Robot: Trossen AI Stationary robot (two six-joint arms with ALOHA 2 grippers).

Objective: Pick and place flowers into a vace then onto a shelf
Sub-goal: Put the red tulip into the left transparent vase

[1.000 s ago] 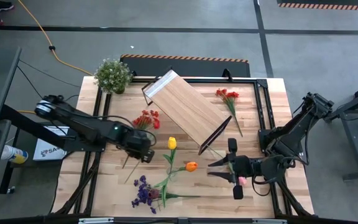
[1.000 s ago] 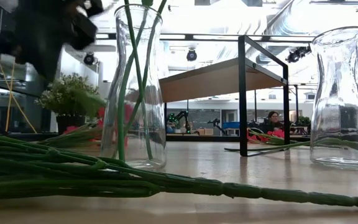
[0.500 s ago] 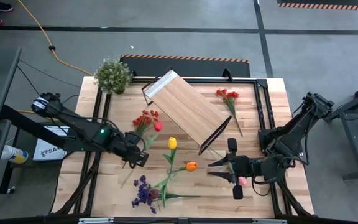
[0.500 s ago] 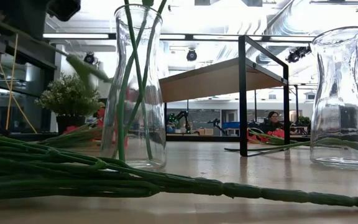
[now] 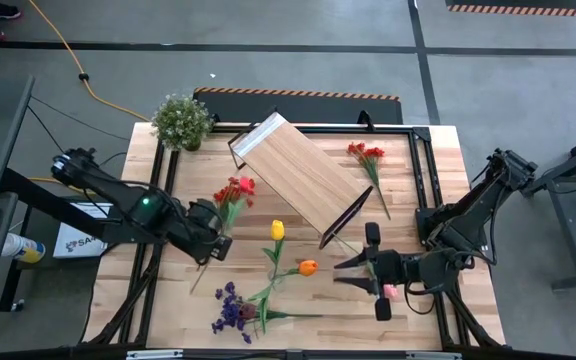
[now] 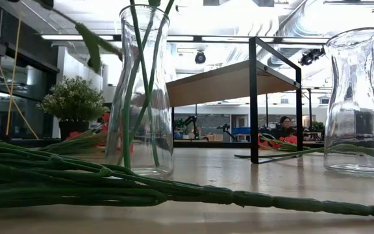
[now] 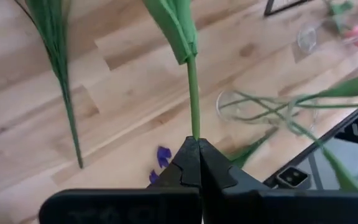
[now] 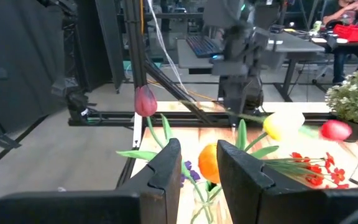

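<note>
Now my left hand [image 7: 191, 163] is clenched on a green flower stem [image 7: 192, 93], lifted near the worktop's [image 5: 408, 150] left edge. I'd keep it upright and thread it into the vase [image 5: 268, 300] by the front edge; my right hand [image 5: 358, 272] waits released.

The shelf [image 5: 300, 178] lies aslant across the table's middle, blocking the direct way from the potted plant [image 5: 181, 121] corner toward the right gripper [image 5: 360, 272]. Bare wood lies open between the red spray [image 5: 370, 165] and the shelf's right end. Toward the near edge, the yellow tulip [image 5: 276, 232], orange tulip [image 5: 307, 267] and purple spray [image 5: 232, 310] crowd the passage.
</note>
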